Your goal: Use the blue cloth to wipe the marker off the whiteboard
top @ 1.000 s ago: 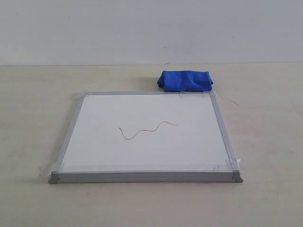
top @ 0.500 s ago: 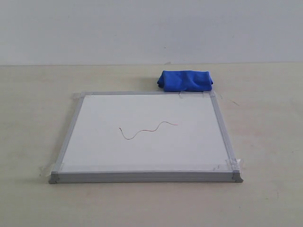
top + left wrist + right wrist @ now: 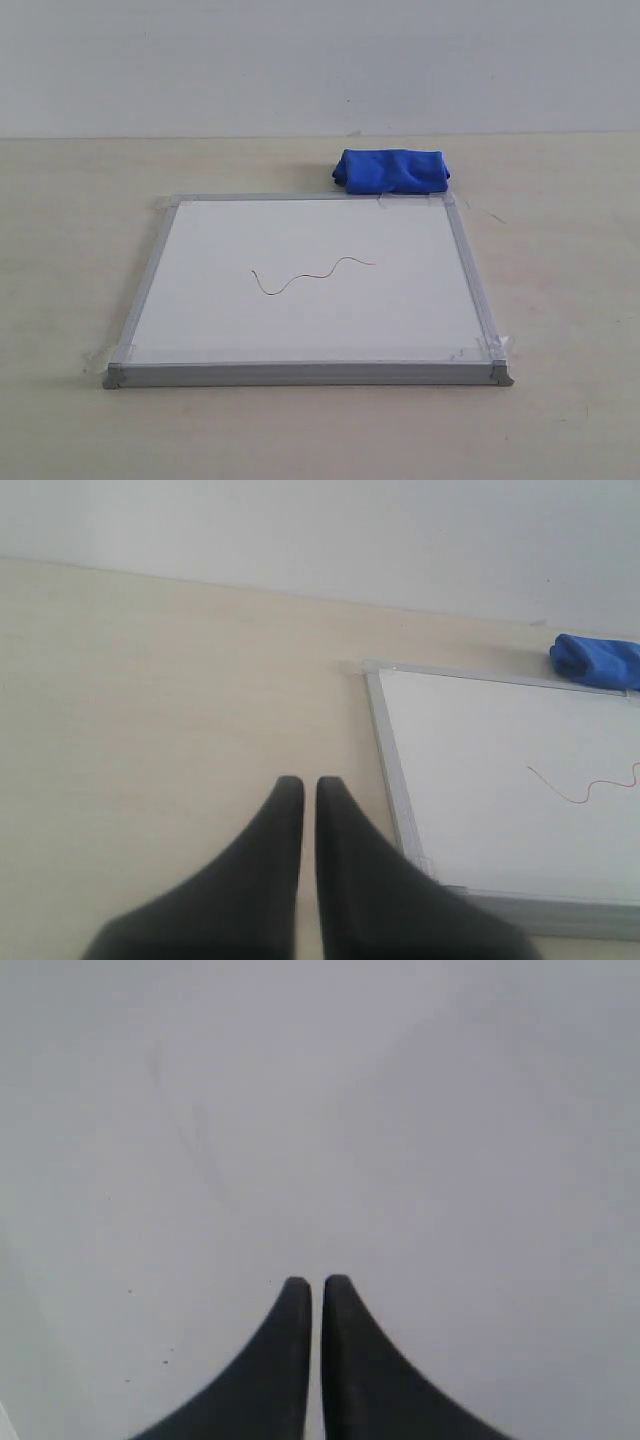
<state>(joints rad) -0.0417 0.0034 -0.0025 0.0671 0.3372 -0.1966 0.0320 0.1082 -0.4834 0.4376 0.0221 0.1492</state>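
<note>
The whiteboard (image 3: 310,285) lies flat on the table, grey-framed, with the marker (image 3: 312,274) squiggle near its middle. The blue cloth (image 3: 392,170) rests bunched on the table just beyond the board's far right corner. Neither arm shows in the exterior view. In the left wrist view my left gripper (image 3: 302,782) is shut and empty above bare table, beside the whiteboard (image 3: 500,780); the marker (image 3: 585,785) and the blue cloth (image 3: 598,660) sit further off. My right gripper (image 3: 310,1282) is shut and empty, facing a plain grey wall.
A pale wooden table (image 3: 80,250) carries everything, with a grey wall (image 3: 300,60) behind it. Clear tape bits (image 3: 495,345) hold the board's corners.
</note>
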